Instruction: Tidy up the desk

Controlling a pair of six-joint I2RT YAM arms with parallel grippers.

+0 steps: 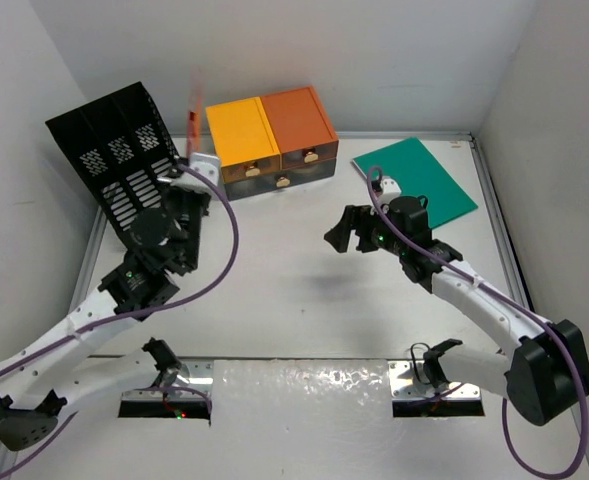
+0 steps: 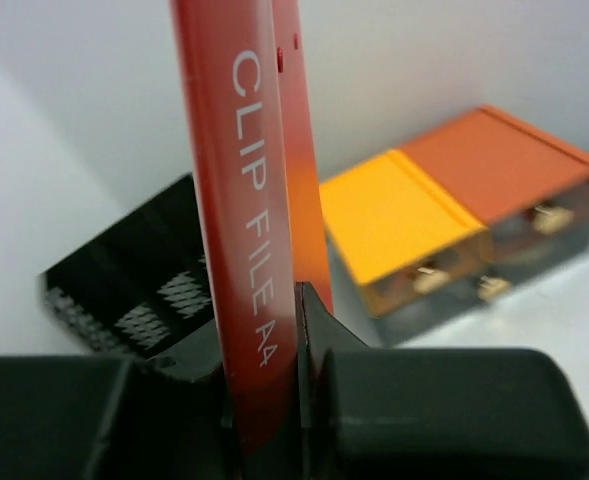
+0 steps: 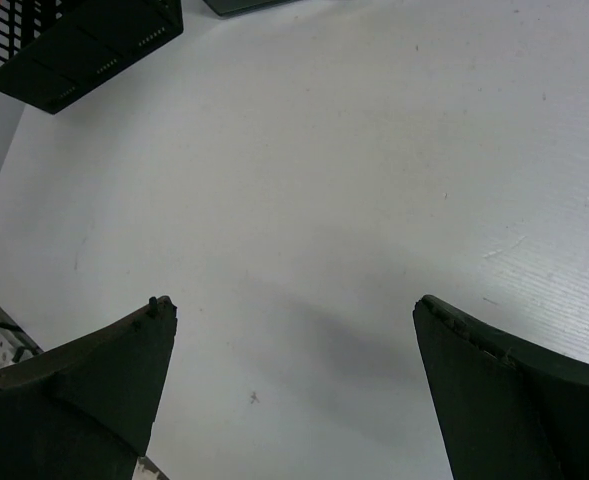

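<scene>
White back wall [image 1: 374,60] across the top of the frame, white left wall [image 1: 14,80] slanting down the left edge, white right wall [image 1: 564,120] slanting down the right edge, all three plain and matte, soft even light, corners at upper left and upper right faintly grey

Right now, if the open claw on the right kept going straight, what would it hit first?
Probably the bare white desk: the right gripper tilts down at it, nothing between its open fingers. The black rack sits off to one side; depth is hard to judge.
</scene>
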